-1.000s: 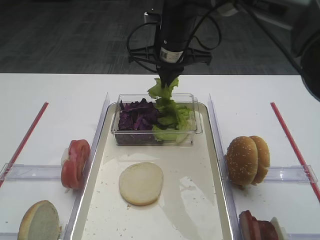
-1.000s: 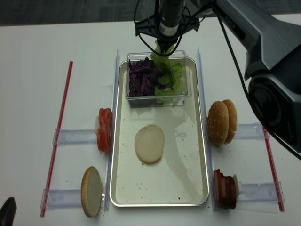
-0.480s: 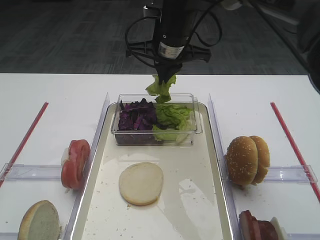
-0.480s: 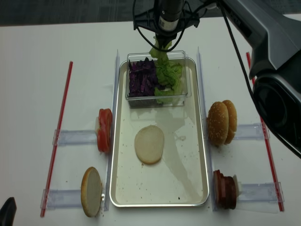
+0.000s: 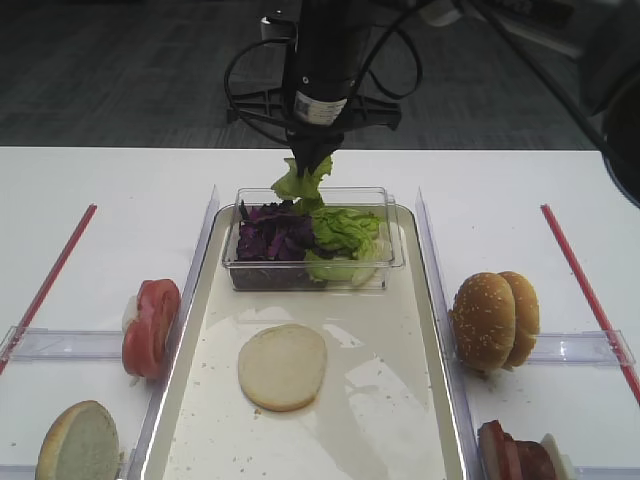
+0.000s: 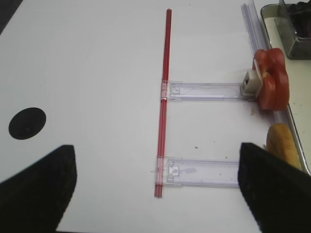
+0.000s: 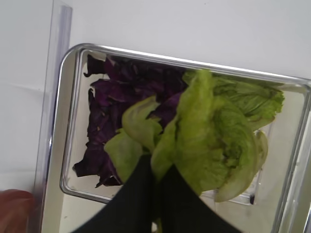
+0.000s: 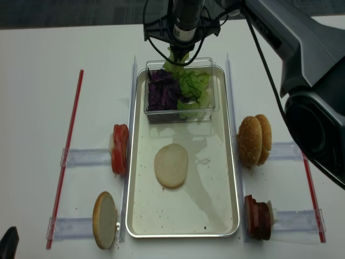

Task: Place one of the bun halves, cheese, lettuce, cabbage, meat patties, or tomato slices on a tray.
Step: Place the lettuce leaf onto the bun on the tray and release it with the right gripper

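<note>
lettuce (image 7: 209, 141) pinched in right pincer (image 7: 156, 180) at top centre, tips hidden by leaf; left pincer (image 6: 155, 194) spread; meat patties (image 5: 515, 455) cut off lower right.

a lab-style test bench — white table (image 5: 120, 190), grey office carpet (image 5: 120, 70), clipped red guide rods (image 5: 48, 275).

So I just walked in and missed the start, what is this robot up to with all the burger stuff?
The right gripper is shut on a lettuce leaf and holds it in the air above the clear tub of purple cabbage and more lettuce, at the far end of the tray. One pale bun half already lies on the tray. Tomato slices, seeded buns and meat patties wait in holders beside it. The left gripper hovers open, off to the left.
</note>
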Motion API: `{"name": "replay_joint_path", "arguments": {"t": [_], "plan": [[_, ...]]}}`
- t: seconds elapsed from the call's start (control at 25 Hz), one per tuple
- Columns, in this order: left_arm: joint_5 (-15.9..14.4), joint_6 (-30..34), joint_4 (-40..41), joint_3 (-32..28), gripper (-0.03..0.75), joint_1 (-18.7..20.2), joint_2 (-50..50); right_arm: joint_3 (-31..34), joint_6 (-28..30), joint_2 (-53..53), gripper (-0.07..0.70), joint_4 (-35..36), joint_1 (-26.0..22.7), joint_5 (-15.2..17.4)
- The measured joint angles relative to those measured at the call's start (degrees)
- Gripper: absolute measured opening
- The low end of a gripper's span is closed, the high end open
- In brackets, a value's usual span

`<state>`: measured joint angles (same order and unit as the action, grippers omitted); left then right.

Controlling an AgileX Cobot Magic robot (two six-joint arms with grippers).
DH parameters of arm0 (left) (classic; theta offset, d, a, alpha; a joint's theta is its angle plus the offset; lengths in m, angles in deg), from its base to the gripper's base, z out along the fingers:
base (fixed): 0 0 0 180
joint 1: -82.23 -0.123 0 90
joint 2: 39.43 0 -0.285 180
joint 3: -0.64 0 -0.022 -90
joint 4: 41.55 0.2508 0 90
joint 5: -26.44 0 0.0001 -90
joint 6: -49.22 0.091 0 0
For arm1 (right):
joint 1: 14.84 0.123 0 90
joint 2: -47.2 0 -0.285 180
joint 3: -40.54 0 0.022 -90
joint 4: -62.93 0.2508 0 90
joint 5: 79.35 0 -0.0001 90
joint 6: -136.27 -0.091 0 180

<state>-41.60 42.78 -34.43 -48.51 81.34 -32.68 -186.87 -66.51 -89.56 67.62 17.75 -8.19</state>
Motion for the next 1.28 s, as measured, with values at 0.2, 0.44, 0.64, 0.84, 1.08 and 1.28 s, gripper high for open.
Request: {"name": "replay_joint_path", "arguments": {"t": [0.2,0.44,0.64,0.84,1.08,1.28], "plan": [[0.0,0.0,0.0,0.0,0.618,0.0,0.0,0.0,-0.14,1.08,0.055,-0.44,1.13,0.0],[0.0,0.0,0.0,0.0,0.618,0.0,0.0,3.86,-0.47,4.16,0.055,-1.71,2.5,0.0],[0.0,0.0,0.0,0.0,0.618,0.0,0.0,8.71,-0.47,6.14,0.055,-3.26,3.93,0.0],[0.0,0.0,0.0,0.0,0.618,0.0,0.0,10.12,-0.47,8.53,0.055,-2.89,5.46,0.0],[0.0,0.0,0.0,0.0,0.618,0.0,0.0,15.14,-1.1,10.99,0.055,-3.0,8.38,-0.1],[0.0,0.0,0.0,0.0,0.618,0.0,0.0,19.99,-2.43,14.05,0.055,-3.66,11.08,-0.1]]}}
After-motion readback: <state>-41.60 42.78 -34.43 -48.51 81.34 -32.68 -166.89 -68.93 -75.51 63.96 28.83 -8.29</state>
